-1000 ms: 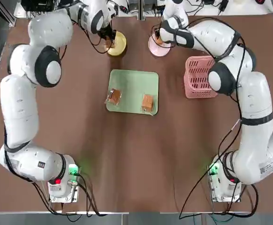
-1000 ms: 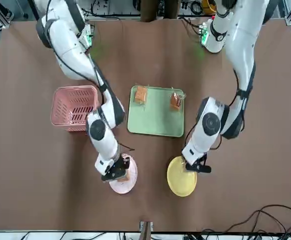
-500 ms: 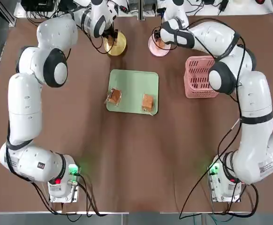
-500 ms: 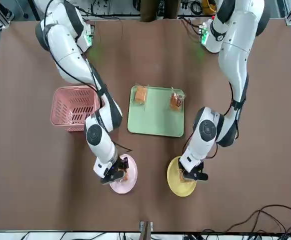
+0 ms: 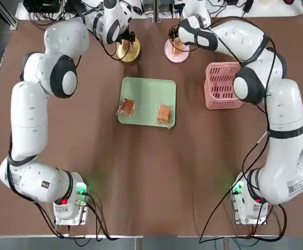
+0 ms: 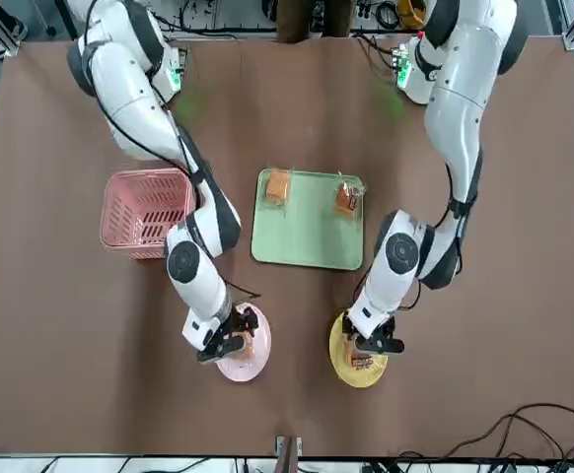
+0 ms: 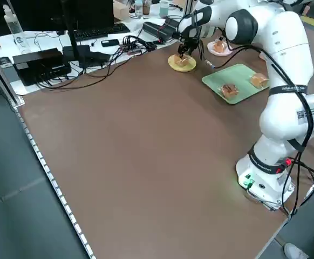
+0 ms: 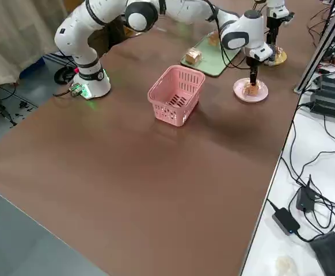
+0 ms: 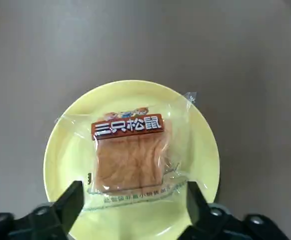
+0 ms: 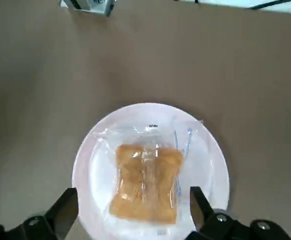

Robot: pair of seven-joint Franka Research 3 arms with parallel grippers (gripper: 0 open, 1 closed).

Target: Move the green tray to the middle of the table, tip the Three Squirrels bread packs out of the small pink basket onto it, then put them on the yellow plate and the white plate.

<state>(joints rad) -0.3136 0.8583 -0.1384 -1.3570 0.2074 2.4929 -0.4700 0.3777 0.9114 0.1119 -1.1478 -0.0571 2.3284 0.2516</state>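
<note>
So here's what you've got right now: both arms are stretched out to the far edge of the table, each parked over a plate. Your left gripper hangs right above the yellow plate, fingers spread wide on either side of a Three Squirrels bread pack that lies flat on the plate, not touching it. You can read the red label on the wrapper from the left wrist view.

Same deal on the other side. Your right gripper sits over the white plate, fingers spread apart, and a second bread pack rests on the plate between them, let go.

The green tray is in the middle of the table, with two more packs on it: one near its left edge in the top view and one near the right corner closest to the arm bases. The small pink basket stands upright just right of the tray, well apart from both plates
</note>
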